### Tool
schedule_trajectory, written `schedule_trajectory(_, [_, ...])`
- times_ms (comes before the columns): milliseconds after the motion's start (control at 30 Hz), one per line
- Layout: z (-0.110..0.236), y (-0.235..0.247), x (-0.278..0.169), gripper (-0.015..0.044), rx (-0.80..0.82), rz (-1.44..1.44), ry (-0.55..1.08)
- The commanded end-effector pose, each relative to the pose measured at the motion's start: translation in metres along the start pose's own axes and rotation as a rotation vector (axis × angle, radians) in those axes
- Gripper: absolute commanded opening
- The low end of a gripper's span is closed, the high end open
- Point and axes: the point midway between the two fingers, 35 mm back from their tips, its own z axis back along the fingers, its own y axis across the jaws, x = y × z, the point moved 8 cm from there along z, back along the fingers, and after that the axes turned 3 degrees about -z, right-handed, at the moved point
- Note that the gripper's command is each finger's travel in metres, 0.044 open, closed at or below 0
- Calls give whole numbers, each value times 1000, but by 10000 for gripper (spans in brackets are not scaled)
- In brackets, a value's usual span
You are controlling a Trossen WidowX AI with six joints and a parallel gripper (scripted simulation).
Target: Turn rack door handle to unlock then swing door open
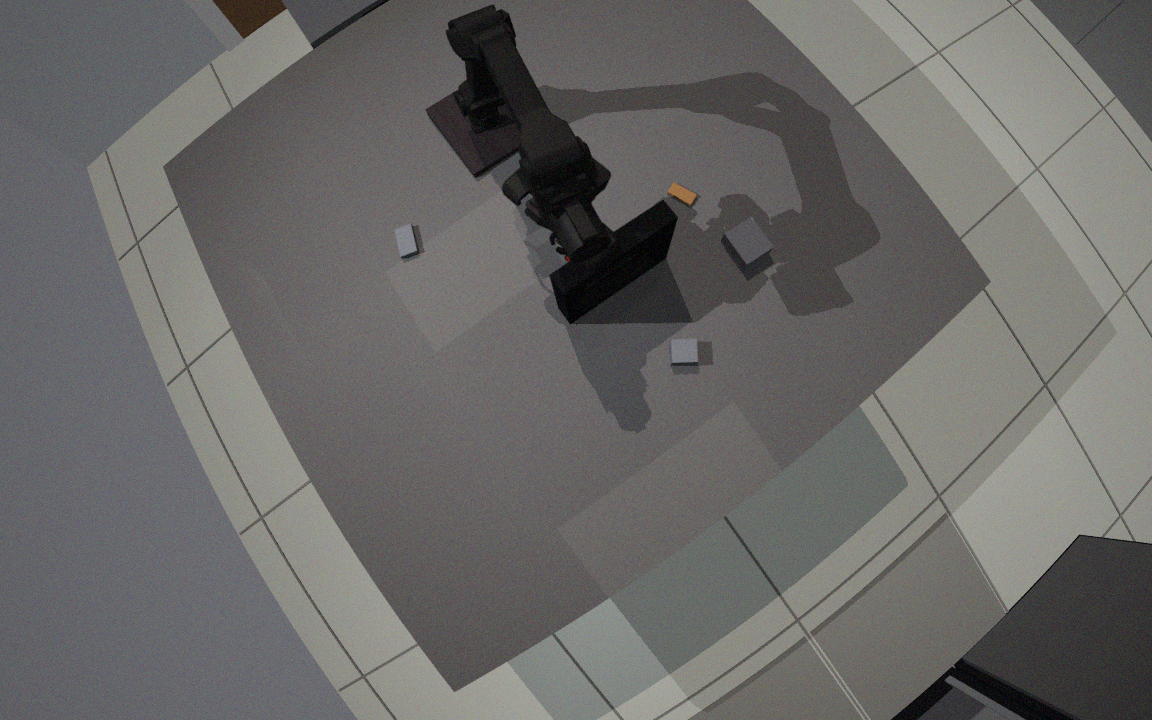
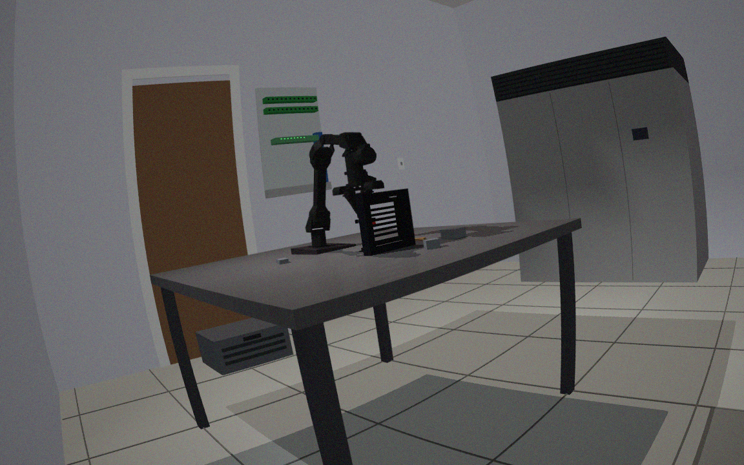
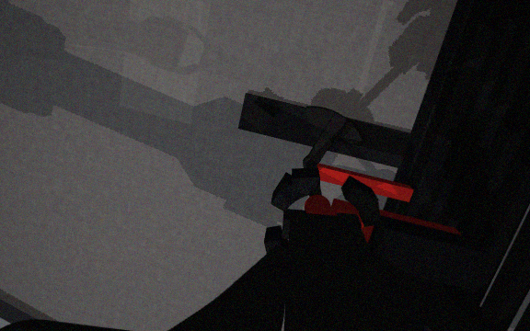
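Observation:
The black rack [image 1: 610,264] [image 2: 407,216] stands upright on the table [image 1: 338,376], and its door looks closed against the frame. My gripper [image 3: 325,263] [image 1: 567,257] is at the rack's near side, pointing down. Its fingers are drawn in around the upright handle [image 3: 317,205] and look shut on it. Small red parts of the handle show just past the fingertips; the rest is hidden by the fingers. A red bar [image 3: 365,182] lies beyond it in the wrist view, close to the dark rack. How far the handle is turned is hard to tell.
An orange block [image 1: 682,193] and a larger grey box [image 1: 748,240] [image 2: 453,232] lie beyond the rack. A light block [image 1: 684,351] [image 2: 432,243] lies on the rack's other side. Another small block [image 1: 406,240] [image 2: 283,260] lies apart from the rack. The arm's base plate [image 1: 477,159] is behind the gripper.

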Motion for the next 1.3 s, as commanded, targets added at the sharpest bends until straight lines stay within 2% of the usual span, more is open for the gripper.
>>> schedule_trajectory(0, [-1,0,0,94,1,2,-5])
schedule_trajectory(400, [-1,0,0,16,1,2,-5])
schedule_trajectory(1267, [-1,16,13,16,3,-446,-5])
